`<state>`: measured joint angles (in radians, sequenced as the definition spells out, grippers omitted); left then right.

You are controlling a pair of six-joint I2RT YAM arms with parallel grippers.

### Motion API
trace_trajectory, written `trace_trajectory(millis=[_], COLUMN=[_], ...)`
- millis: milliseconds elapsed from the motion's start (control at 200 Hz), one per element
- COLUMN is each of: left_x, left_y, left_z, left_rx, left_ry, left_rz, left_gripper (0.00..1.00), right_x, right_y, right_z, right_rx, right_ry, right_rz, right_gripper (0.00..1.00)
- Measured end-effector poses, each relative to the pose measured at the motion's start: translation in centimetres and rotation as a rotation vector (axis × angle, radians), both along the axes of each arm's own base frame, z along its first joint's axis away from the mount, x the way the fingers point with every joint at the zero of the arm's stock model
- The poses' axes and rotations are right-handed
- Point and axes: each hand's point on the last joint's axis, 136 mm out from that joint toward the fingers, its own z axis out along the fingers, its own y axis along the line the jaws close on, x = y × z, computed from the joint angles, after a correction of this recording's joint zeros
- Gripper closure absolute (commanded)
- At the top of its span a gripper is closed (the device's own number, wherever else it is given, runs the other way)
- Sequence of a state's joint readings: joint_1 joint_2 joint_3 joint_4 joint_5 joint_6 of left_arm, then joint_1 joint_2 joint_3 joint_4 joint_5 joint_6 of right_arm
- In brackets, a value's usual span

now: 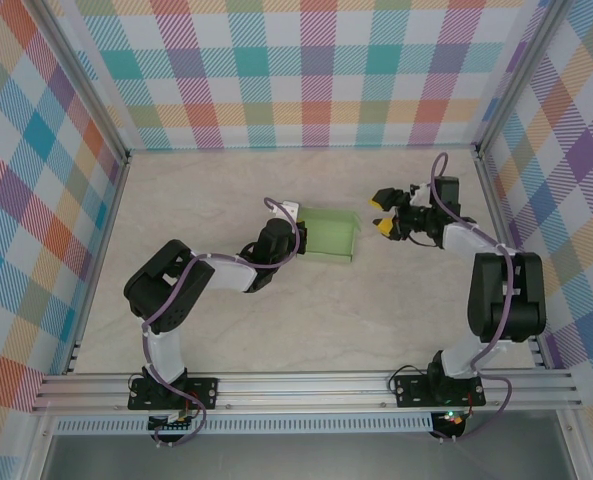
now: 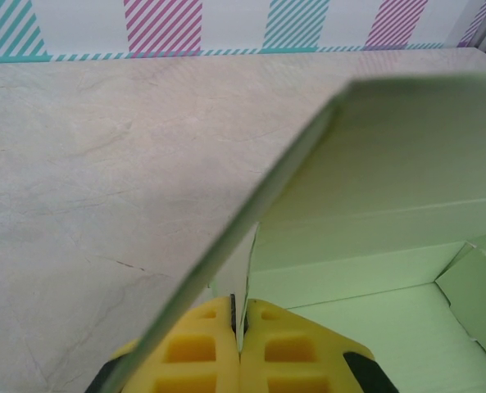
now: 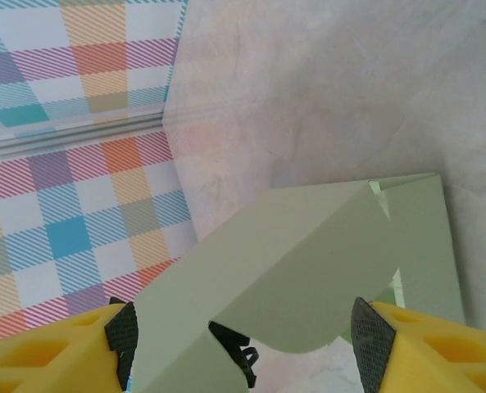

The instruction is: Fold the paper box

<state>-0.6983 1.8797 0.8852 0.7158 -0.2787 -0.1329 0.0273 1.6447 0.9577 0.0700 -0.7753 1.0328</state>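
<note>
The paper box (image 1: 328,234) is pale green card and lies mid-table, partly folded into a shallow tray with a raised panel. My left gripper (image 1: 290,219) is at its left edge. In the left wrist view its yellow fingers (image 2: 210,344) are shut on a thin upright side wall of the paper box (image 2: 390,164), with the lid panel slanting overhead. My right gripper (image 1: 384,214) stands open just right of the box, apart from it. In the right wrist view the box (image 3: 308,254) sits ahead of the right gripper (image 3: 247,340), whose black pads (image 3: 369,337) are spread wide.
Plaid walls (image 1: 316,70) enclose the pale marbled table (image 1: 226,190) at the back and both sides. Aluminium rails (image 1: 306,388) run along the near edge by the arm bases. The right arm's elbow (image 1: 506,295) stands close to the right wall.
</note>
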Motion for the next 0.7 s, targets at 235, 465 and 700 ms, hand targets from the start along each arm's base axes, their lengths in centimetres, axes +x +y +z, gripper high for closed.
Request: trace_trajectory(millis=[235, 465, 700], left_x=[0.2, 0.2, 0.3], left_y=[-0.1, -0.1, 0.0], left_z=[0.0, -0.1, -0.1], left_rx=[0.001, 0.003, 0.006], left_ry=[0.001, 0.003, 0.000], left_rz=[0.000, 0.001, 0.012], left_gripper=[1.00, 1.00, 1.00], right_x=[-0.2, -0.3, 0.0], right_y=[3.0, 4.8, 5.6], right_z=[-1.4, -2.3, -3.5], right_rx=[0.057, 0.078, 0.063], right_ry=[0.086, 0.128, 0.158], right_rz=[0.029, 0.039, 0.030], right_gripper=[0.27, 0.27, 0.44])
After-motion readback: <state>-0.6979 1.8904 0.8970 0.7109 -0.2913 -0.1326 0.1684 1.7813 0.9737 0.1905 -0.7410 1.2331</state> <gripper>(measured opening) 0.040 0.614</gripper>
